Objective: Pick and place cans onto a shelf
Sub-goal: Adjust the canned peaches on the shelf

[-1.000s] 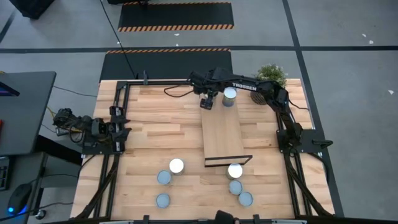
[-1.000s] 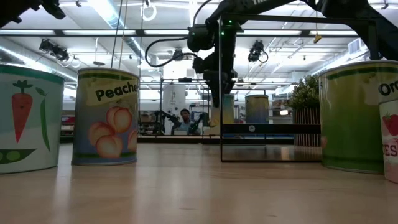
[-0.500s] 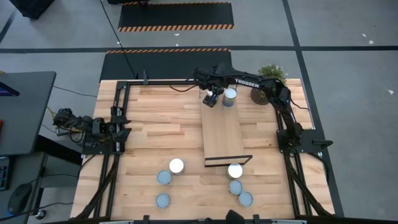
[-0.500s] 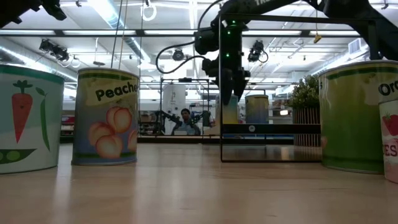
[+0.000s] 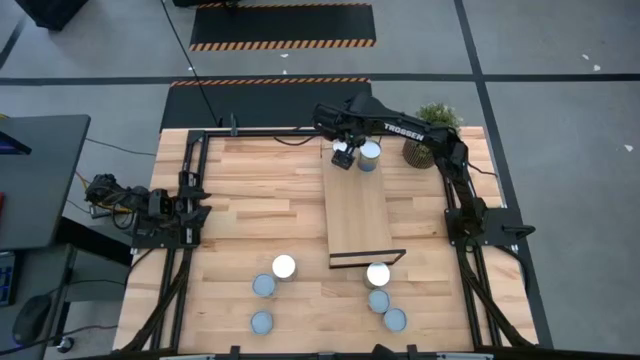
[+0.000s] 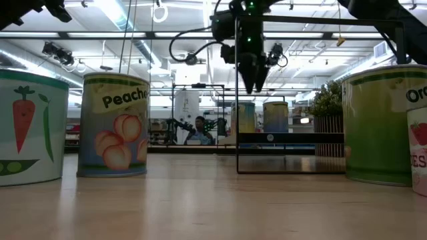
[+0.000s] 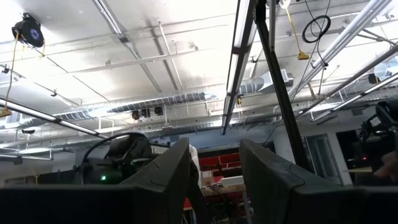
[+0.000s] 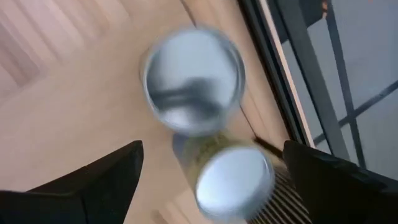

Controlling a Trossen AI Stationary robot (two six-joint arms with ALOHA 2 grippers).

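Note:
My right gripper [image 5: 343, 155] is open and empty, pointing down above the far end of the light-wood shelf [image 5: 358, 215]. Two cans stand upright on that end; the low view shows one [image 6: 245, 117] below the gripper [image 6: 254, 85] and one [image 6: 275, 117] to its right. The right wrist view shows both tops [image 8: 193, 81] [image 8: 235, 180] beyond the spread fingers. The high view shows both cans; the arm covers part of the left one. Several cans stand on the table near its front edge [image 5: 284, 266] [image 5: 378, 273]. My left gripper [image 7: 214, 180] is open at the table's left edge, pointing up.
A potted plant [image 5: 435, 118] stands at the far right corner, close to the right arm. The shelf's black wire frame [image 6: 237, 100] rises at its near end. The near cans fill the low view's foreground [image 6: 113, 125] [image 6: 380, 123]. A person sits in the room behind.
My right gripper has risen from can height at the shelf's far end to well above the cans, shifting slightly toward the table's right and far edges. The can that it stood at remains upright on the shelf.

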